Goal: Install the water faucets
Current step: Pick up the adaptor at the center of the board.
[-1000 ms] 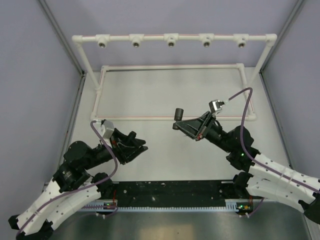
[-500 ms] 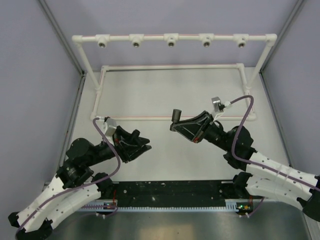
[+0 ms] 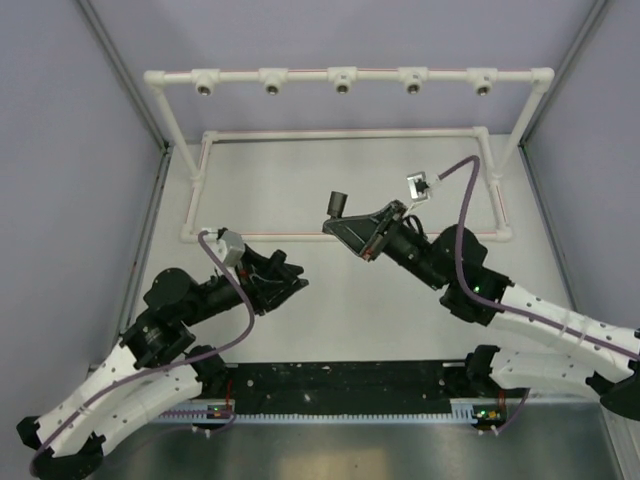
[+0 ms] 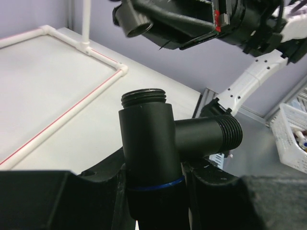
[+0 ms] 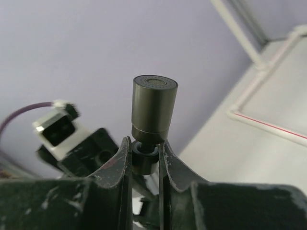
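Observation:
My left gripper [image 3: 284,284] is shut on the T-shaped black faucet [image 4: 146,139], which stands upright between the fingers [image 4: 153,178] with a threaded top and a threaded side arm pointing right. My right gripper [image 3: 340,224] is shut on the short stubby black cylinder [image 3: 337,204] and holds it above the table's middle. In the right wrist view the cylinder [image 5: 153,108] stands upright, pinched at its narrow base between the fingers [image 5: 145,154]. The right gripper also shows at the top of the left wrist view [image 4: 192,24]. The two grippers are apart.
The white pipe frame [image 3: 345,76] stands at the back with several metal-ringed sockets on its top bar; its base rectangle [image 3: 340,133] lies on the table. A black strip [image 3: 340,382] runs along the near edge. A white basket [image 4: 292,136] sits beyond the table.
My right gripper has moved left and toward the back with the cylinder in it. My left gripper has moved a little right and toward the back with the T-shaped faucet.

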Tool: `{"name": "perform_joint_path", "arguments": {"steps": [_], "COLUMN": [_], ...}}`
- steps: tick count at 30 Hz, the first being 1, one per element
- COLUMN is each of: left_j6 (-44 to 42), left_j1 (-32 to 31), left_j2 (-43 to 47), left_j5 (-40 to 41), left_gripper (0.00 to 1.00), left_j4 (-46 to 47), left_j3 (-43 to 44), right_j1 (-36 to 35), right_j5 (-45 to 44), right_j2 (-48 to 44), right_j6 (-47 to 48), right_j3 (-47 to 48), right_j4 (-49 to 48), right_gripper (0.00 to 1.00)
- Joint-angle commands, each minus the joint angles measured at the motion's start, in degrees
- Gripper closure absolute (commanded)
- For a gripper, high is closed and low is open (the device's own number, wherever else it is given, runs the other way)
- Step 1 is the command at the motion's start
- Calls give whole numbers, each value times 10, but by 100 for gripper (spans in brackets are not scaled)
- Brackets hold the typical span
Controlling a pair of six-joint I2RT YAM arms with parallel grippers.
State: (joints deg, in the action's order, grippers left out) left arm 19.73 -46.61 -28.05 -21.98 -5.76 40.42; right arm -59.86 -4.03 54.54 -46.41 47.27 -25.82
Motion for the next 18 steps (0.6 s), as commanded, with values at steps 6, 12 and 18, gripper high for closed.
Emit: {"name": "perform_joint_path", "arguments": {"steps": [6, 12, 18], "left_j6": [-4, 8, 6], "left_j1": [0, -1, 0], "left_j2": [92, 120, 138], "left_j5": [114, 123, 133], "left_gripper": [100, 100, 100], "left_j4": [-1, -23, -45], "left_j3": [1, -4, 1], "right_j1": [-2, -4, -11], "right_j5": [-141, -92, -73], "right_j2": [157, 323, 384], "right_j6": [167, 192, 229], "right_j3": [161, 161, 118], "right_j4": [581, 626, 551], "right_gripper": [100, 100, 100]}}
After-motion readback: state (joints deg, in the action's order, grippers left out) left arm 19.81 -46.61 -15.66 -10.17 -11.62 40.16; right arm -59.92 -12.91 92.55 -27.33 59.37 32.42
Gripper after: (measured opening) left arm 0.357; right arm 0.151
